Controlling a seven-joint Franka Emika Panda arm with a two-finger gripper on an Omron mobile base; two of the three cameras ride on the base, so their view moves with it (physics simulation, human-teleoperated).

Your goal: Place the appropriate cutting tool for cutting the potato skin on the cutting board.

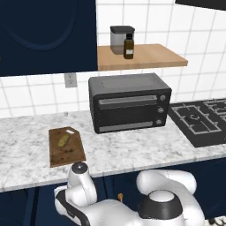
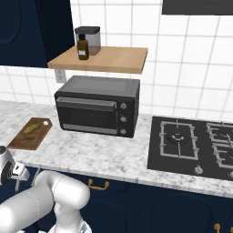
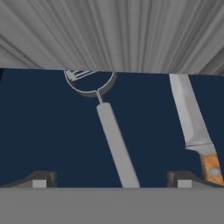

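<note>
Your gripper (image 3: pixel 111 180), fingers spread wide, looks down on the peeler (image 3: pixel 113 135), handle toward you, head pointing away.

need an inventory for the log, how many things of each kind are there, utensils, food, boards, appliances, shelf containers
Utensils: 2, the peeler and the knife
Food: 1, the potato
Boards: 1, the cutting board
Appliances: 2, the toaster oven and the stove
Shelf containers: 2, the canister and the brown bottle
Total: 8
</note>
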